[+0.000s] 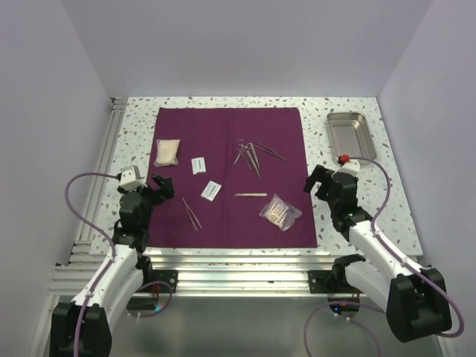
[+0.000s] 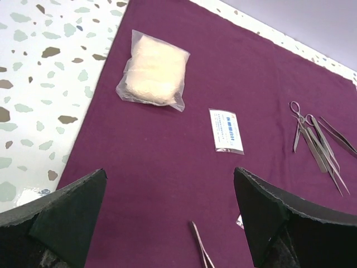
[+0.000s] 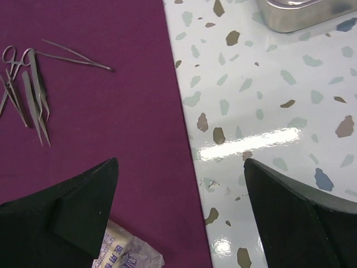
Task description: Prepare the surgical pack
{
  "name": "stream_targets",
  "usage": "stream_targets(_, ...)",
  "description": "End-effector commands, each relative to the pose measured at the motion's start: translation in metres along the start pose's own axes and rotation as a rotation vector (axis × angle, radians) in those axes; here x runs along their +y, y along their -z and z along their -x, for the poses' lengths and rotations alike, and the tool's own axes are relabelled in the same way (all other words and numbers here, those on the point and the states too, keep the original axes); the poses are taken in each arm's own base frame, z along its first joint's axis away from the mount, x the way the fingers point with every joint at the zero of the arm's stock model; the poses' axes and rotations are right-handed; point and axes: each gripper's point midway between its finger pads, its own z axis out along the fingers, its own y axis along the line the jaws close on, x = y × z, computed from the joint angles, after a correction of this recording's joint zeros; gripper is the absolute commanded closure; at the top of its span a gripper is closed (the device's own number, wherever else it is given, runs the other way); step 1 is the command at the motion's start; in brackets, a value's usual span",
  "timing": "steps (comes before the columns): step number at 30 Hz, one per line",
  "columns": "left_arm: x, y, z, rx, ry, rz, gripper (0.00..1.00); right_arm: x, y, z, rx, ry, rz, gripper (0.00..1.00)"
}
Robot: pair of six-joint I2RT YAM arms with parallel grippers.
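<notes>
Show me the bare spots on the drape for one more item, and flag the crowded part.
Bare: the far strip of the drape beyond the gauze pack and instrument cluster; the near strip between the left-hand tweezers and the clear bag. Crowded: the middle band around the two sachets.

Left wrist: we're losing the tweezers (image 2: 199, 243) at the bottom edge, and the instrument cluster (image 2: 315, 142) is running off the right edge. Print on the small packet (image 2: 226, 130) is reading too small. Right wrist: we're getting only a corner of the steel tray (image 3: 295, 17) at the top edge. A finger (image 3: 72, 212) is covering part of the clear bag (image 3: 131, 254), bottom edge cutting the rest. Top view: we're failing to count that cluster.
</notes>
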Motion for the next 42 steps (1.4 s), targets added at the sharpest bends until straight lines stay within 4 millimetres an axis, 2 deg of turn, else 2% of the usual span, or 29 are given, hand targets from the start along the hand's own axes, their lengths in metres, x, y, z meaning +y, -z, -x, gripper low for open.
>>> stream_targets(1, 0.006, 0.001, 0.007, -0.035, 0.069, 0.046, 0.00, 0.028, -0.003, 0.018, -0.032, 0.038, 0.125, 0.01)
stream_targets(2, 0.006, 0.001, 0.006, -0.032, 0.070, 0.048, 0.00, 0.042, -0.002, 0.025, -0.027, 0.056, 0.185, 0.01)
stream_targets(3, 0.002, 0.000, 0.007, -0.030, 0.064, 0.030, 0.00, 0.048, -0.008, 0.021, 0.003, 0.104, 0.214, 0.02)
stream_targets(4, -0.012, 0.001, 0.012, -0.029, 0.039, -0.044, 0.00, 0.051, -0.012, 0.015, 0.050, 0.130, 0.219, 0.01)
stream_targets(5, -0.022, 0.002, 0.012, -0.030, 0.027, -0.101, 0.00, 0.068, -0.016, 0.036, 0.048, 0.144, 0.249, 0.02)
stream_targets(6, -0.033, 0.004, 0.012, -0.037, 0.015, -0.161, 0.00, 0.082, -0.029, 0.033, 0.134, 0.201, 0.277, 0.02)
stream_targets(7, -0.033, 0.003, 0.012, -0.035, 0.015, -0.161, 0.00, 0.086, -0.039, 0.036, 0.157, 0.224, 0.271, 0.04)
stream_targets(8, -0.036, 0.004, 0.010, -0.029, 0.009, -0.171, 0.00, 0.100, -0.041, 0.027, 0.224, 0.252, 0.334, 0.05)
stream_targets(11, -0.037, 0.002, 0.010, -0.015, 0.006, -0.156, 0.00, 0.129, -0.069, 0.010, 0.357, 0.393, 0.411, 0.11)
stream_targets(16, -0.039, 0.001, 0.007, -0.001, 0.011, -0.155, 0.00, 0.152, -0.106, 0.007, 0.419, 0.566, 0.407, 0.16)
stream_targets(21, -0.037, -0.001, -0.001, 0.030, 0.011, -0.146, 0.00, 0.154, -0.127, -0.006, 0.474, 0.683, 0.364, 0.25)
stream_targets(22, -0.037, -0.001, -0.001, 0.031, 0.013, -0.145, 0.00, 0.158, -0.132, -0.002, 0.464, 0.692, 0.364, 0.25)
stream_targets(23, -0.037, -0.001, -0.002, 0.035, 0.014, -0.145, 0.00, 0.157, -0.138, -0.012, 0.483, 0.705, 0.356, 0.25)
stream_targets(24, -0.037, -0.002, -0.003, 0.038, 0.014, -0.145, 0.00, 0.160, -0.141, -0.009, 0.477, 0.712, 0.349, 0.27)
stream_targets(26, -0.037, -0.002, -0.002, 0.038, 0.015, -0.144, 0.00, 0.156, -0.149, -0.018, 0.492, 0.741, 0.314, 0.27)
stream_targets(36, -0.036, -0.002, -0.004, 0.045, 0.011, -0.142, 0.00, 0.145, -0.176, -0.022, 0.493, 0.790, 0.204, 0.28)
stream_targets(39, -0.036, -0.002, -0.005, 0.049, 0.011, -0.143, 0.00, 0.143, -0.181, -0.021, 0.499, 0.792, 0.176, 0.34)
stream_targets(42, -0.037, -0.003, -0.007, 0.055, 0.010, -0.144, 0.00, 0.139, -0.186, -0.031, 0.537, 0.783, 0.157, 0.43)
